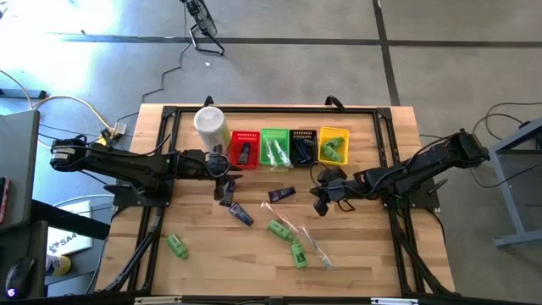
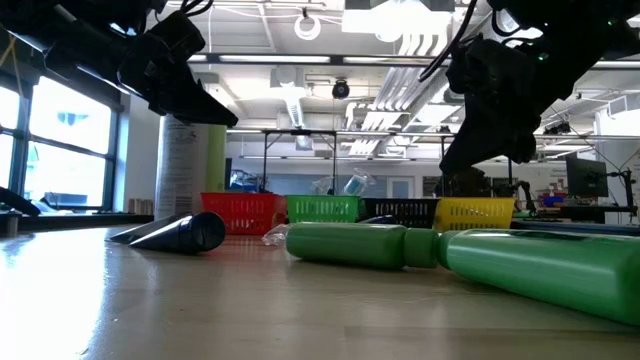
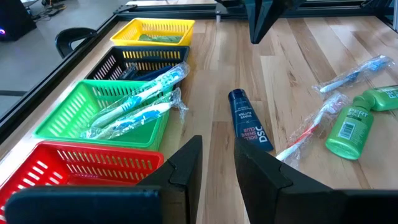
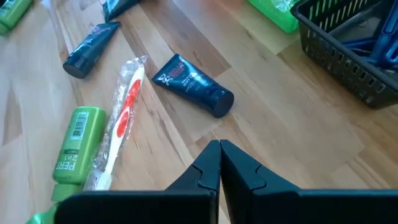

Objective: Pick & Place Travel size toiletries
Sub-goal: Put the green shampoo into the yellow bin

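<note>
Red basket (image 3: 81, 171) partly behind the left gripper (image 3: 217, 163); black basket's (image 4: 348, 43) contents indistinct.

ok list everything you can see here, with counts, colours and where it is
canister: one, white, left end of the basket row
baskets: four in a row at the table's far side, red, green, black, yellow
wrapped toothbrushes: at least two, clear wrap, in the green basket
loose wrapped toothbrushes: at least two, mid-table
green bottles: one near the left edge, two mid-table
navy tubes: three, mid-table
left hand: slightly open, empty, by the red basket
right hand: shut, empty, over the table centre
</note>
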`<state>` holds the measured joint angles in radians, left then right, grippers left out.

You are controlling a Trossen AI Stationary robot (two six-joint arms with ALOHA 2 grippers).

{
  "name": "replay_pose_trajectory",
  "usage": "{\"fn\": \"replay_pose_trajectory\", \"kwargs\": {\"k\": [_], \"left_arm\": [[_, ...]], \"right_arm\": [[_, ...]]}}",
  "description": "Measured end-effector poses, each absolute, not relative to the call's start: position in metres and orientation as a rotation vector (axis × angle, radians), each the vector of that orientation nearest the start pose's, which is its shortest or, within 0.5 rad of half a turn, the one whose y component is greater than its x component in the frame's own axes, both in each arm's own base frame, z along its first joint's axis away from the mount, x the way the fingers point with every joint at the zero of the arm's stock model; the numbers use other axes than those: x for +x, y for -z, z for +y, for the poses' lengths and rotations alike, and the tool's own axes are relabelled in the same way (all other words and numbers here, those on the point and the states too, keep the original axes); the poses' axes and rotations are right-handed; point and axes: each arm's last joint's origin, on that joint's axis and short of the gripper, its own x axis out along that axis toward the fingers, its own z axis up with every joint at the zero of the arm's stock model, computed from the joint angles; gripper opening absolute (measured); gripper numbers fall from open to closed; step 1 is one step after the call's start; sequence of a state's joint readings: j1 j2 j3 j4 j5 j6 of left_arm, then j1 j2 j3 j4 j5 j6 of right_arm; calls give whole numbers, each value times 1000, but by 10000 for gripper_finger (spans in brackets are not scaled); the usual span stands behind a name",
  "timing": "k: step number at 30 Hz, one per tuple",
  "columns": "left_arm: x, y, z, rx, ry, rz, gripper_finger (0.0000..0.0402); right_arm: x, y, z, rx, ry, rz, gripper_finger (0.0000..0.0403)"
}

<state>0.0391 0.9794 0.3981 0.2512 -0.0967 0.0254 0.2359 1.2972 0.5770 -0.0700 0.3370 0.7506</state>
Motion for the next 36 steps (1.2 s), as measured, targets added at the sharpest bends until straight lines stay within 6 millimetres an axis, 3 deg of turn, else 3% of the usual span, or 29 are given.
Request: {"fn": "replay_pose_trajectory", "kwargs": {"k": [26,36], "left_arm": [[202,-207,11,35,-132,332,88],[202,-207,11,41,-133,333,88]], "right_arm": [[237,-177,44,465,452,593,2],[242,-196,45,507,446,491,2]]}}
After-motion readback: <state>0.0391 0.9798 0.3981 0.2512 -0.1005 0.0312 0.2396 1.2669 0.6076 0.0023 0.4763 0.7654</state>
